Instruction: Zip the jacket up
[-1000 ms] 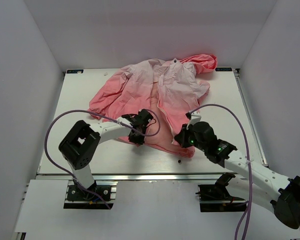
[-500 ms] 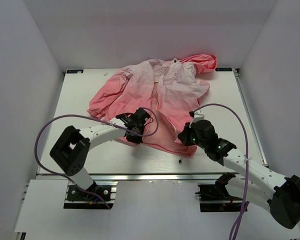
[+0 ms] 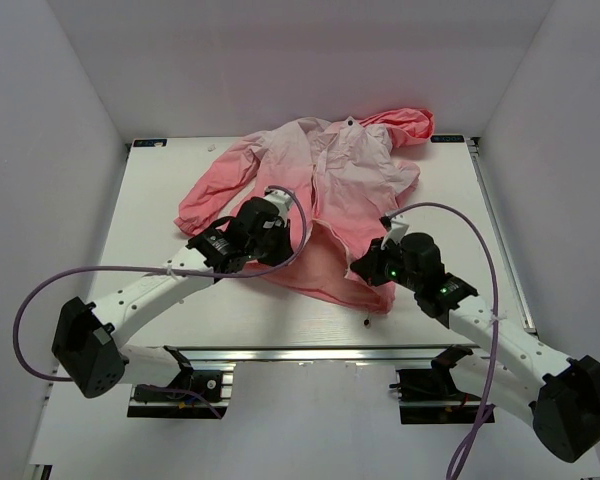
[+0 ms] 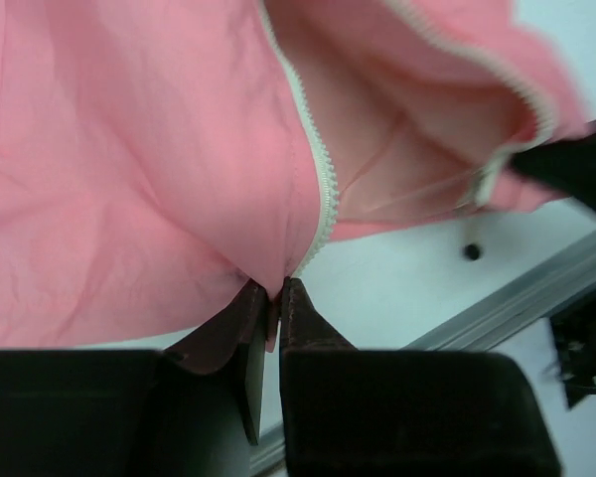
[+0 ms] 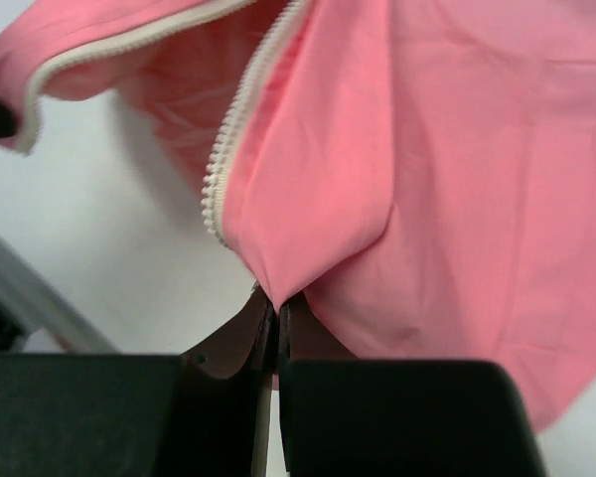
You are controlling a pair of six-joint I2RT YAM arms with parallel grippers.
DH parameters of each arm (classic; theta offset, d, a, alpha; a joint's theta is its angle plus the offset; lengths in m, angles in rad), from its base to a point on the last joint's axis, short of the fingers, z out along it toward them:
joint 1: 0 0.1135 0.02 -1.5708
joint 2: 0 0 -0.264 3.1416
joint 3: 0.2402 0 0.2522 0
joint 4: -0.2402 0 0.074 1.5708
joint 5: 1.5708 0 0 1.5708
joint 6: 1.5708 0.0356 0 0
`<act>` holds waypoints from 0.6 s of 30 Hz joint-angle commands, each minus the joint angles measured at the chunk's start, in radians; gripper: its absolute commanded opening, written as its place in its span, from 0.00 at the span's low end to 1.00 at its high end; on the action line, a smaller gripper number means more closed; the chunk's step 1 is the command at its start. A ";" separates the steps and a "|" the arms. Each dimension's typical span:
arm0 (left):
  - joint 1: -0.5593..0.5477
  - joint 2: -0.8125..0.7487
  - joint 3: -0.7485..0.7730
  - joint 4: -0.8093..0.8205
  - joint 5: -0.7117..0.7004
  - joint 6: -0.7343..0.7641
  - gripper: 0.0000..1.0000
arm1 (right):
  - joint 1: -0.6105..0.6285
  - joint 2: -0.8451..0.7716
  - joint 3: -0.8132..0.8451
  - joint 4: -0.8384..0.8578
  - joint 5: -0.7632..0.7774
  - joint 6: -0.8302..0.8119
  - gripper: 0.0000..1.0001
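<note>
The pink jacket lies spread on the table, hood at the far right, its front open at the hem. My left gripper is shut on the left front panel's hem corner; the left wrist view shows its tips pinching pink cloth just beside the white zipper tape. My right gripper is shut on the right panel's hem corner. In the right wrist view its tips pinch the cloth next to that panel's zipper tape. Both hem corners are held a little above the table. The slider is not visible.
A small dark bead lies on the table near the front rail; it also shows in the left wrist view. White walls close in the table at the back and both sides. Purple cables loop over both arms.
My left arm has swung out to the left and its gripper has risen with the hem corner, opening a gap between the two front panels. My right gripper has barely moved.
</note>
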 commanded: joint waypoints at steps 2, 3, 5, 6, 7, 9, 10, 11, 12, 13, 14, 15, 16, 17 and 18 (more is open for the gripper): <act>-0.002 -0.047 0.000 0.213 0.140 -0.009 0.00 | -0.003 -0.026 0.009 0.177 -0.170 -0.020 0.00; -0.002 -0.053 -0.012 0.244 0.165 -0.024 0.00 | -0.001 -0.026 0.000 0.203 -0.198 -0.003 0.00; -0.003 -0.065 -0.022 0.334 0.199 -0.043 0.00 | -0.001 -0.026 -0.007 0.282 -0.218 0.012 0.00; -0.002 -0.068 -0.026 0.351 0.199 -0.072 0.00 | -0.001 -0.026 -0.021 0.313 -0.245 0.027 0.00; -0.002 -0.071 -0.035 0.374 0.185 -0.084 0.00 | -0.001 -0.029 -0.029 0.345 -0.253 0.035 0.00; -0.002 -0.087 -0.052 0.434 0.166 -0.136 0.00 | -0.003 -0.035 -0.058 0.445 -0.267 0.053 0.00; -0.002 -0.094 -0.081 0.469 0.168 -0.152 0.00 | -0.001 -0.035 -0.064 0.473 -0.272 0.064 0.00; -0.002 -0.102 -0.101 0.544 0.173 -0.179 0.00 | -0.001 -0.032 -0.072 0.502 -0.278 0.070 0.00; -0.002 -0.116 -0.124 0.593 0.188 -0.224 0.00 | -0.001 -0.026 -0.078 0.548 -0.284 0.077 0.00; -0.002 -0.120 -0.144 0.624 0.179 -0.253 0.00 | -0.001 -0.021 -0.086 0.569 -0.289 0.083 0.00; -0.002 -0.125 -0.185 0.688 0.174 -0.288 0.00 | -0.001 -0.017 -0.090 0.594 -0.296 0.084 0.00; -0.002 -0.133 -0.205 0.719 0.180 -0.319 0.00 | -0.001 -0.012 -0.095 0.646 -0.298 0.084 0.00; -0.002 -0.136 -0.222 0.741 0.168 -0.343 0.00 | -0.001 -0.012 -0.112 0.678 -0.298 0.102 0.00; -0.002 -0.140 -0.255 0.788 0.169 -0.366 0.00 | -0.003 -0.014 -0.122 0.714 -0.299 0.113 0.00; -0.002 -0.145 -0.269 0.808 0.165 -0.396 0.00 | -0.001 -0.017 -0.130 0.743 -0.293 0.121 0.00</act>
